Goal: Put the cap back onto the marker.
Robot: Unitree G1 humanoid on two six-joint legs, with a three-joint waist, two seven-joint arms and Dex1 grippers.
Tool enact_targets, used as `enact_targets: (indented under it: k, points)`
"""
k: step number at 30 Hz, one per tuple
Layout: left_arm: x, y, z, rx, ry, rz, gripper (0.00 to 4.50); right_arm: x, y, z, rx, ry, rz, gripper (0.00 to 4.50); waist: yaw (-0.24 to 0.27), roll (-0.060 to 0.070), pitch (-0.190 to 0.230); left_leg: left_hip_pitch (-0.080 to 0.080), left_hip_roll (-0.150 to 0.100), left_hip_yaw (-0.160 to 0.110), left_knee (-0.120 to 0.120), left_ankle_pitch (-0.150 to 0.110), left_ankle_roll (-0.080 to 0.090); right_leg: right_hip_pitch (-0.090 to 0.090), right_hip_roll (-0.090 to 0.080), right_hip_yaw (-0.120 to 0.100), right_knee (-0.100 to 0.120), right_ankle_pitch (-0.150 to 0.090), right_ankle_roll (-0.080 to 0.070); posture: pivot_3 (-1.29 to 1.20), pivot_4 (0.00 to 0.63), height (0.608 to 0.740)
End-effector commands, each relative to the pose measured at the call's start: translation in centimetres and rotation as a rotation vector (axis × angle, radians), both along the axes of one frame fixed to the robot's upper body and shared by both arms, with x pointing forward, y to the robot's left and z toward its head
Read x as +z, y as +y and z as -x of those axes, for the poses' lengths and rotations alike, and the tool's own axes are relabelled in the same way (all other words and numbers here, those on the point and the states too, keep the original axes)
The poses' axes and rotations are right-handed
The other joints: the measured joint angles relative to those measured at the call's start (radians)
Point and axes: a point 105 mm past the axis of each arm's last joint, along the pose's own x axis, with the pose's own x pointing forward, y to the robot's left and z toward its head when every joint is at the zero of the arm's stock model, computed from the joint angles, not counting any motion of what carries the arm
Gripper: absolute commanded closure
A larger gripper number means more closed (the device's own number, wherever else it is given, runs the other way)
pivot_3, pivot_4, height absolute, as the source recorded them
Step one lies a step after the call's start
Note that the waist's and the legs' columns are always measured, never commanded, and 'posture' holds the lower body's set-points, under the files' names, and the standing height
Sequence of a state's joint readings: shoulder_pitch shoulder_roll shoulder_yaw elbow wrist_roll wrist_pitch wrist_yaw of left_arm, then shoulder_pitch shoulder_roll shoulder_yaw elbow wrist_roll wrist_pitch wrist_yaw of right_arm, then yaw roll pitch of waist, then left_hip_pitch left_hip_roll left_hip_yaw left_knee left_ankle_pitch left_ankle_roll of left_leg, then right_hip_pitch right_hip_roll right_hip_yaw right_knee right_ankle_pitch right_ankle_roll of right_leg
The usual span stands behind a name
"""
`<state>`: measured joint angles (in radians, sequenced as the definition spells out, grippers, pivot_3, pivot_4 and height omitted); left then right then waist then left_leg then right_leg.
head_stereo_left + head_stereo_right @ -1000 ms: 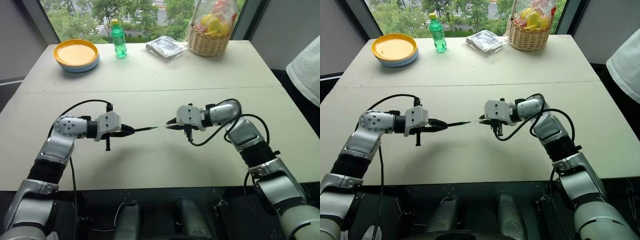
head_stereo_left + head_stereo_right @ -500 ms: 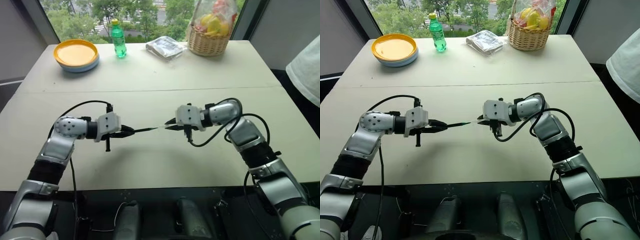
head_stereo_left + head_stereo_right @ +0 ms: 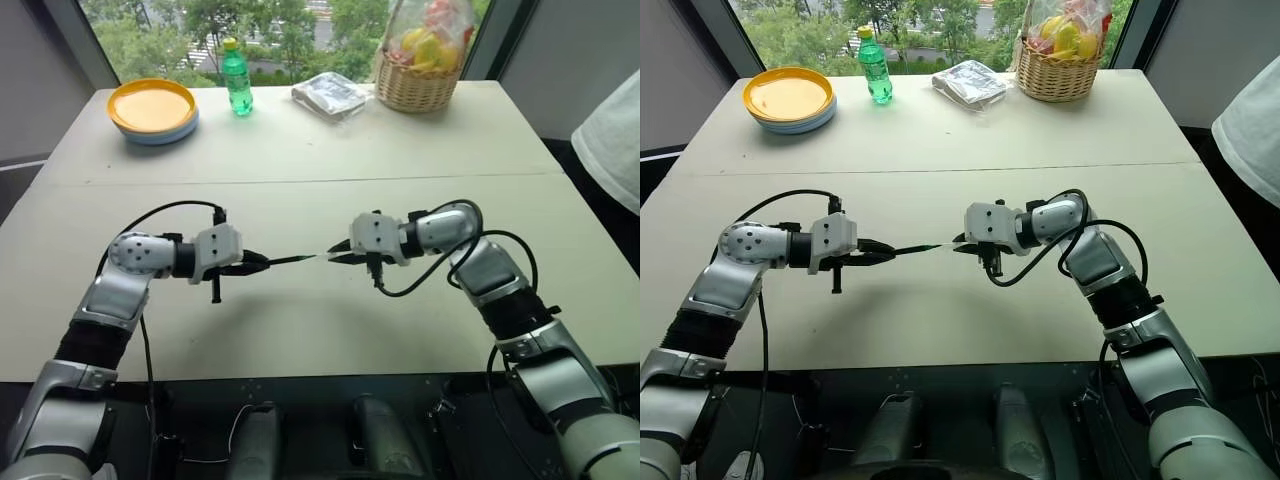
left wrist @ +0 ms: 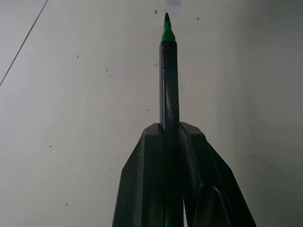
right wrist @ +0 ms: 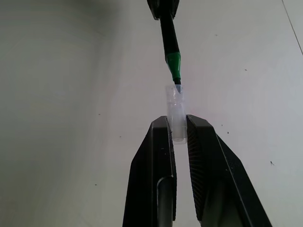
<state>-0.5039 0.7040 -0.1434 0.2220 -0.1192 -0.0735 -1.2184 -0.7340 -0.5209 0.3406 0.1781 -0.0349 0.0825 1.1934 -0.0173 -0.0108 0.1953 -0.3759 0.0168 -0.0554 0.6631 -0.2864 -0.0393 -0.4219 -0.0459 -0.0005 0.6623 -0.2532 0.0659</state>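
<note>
The green marker [image 3: 290, 260] is held level above the table, with my left gripper [image 3: 262, 262] shut on its barrel and its dark tip pointing right. In the left wrist view the marker [image 4: 169, 85] runs out from between the shut fingers [image 4: 147, 156]. My right gripper [image 5: 176, 120] is shut on the pale, clear cap [image 5: 175, 109], whose open mouth faces the marker [image 5: 169, 38]. The tip sits right at the cap's mouth, roughly in line with it. Seen from the head, the cap [image 3: 322, 255] meets the marker tip between the two grippers.
At the far edge of the table [image 3: 300, 160] stand stacked yellow plates [image 3: 153, 108], a green bottle [image 3: 237, 78], a plastic packet [image 3: 330, 93] and a wicker basket [image 3: 420, 70]. A person's white sleeve [image 3: 612, 140] shows at the right edge.
</note>
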Motion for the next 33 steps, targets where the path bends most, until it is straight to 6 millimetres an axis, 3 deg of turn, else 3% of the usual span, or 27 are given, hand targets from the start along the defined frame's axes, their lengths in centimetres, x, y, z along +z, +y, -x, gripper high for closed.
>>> enact_targets:
  k: [1, 33]
  points:
    - [0.6, -0.1, 0.2, -0.012, -0.024, 0.002, 4.5, 1.2, 0.7, 0.4, 0.031, -0.037, -0.025, 4.46, 0.0, 0.0, 0.0, 0.0, 0.0, 0.0, 0.0, 0.0, 0.0, 0.0, 0.0, 0.0, 0.0, 0.0, 0.0, 0.0, 0.15, 0.74]
    - [0.6, -0.3, 0.2, -0.025, -0.021, -0.002, 4.5, 0.8, 2.5, 0.2, 0.039, -0.038, -0.04, 4.46, 0.0, 0.0, 0.0, 0.0, 0.0, 0.0, 0.0, 0.0, 0.0, 0.0, 0.0, 0.0, 0.0, 0.0, 0.0, 0.0, 0.15, 0.74]
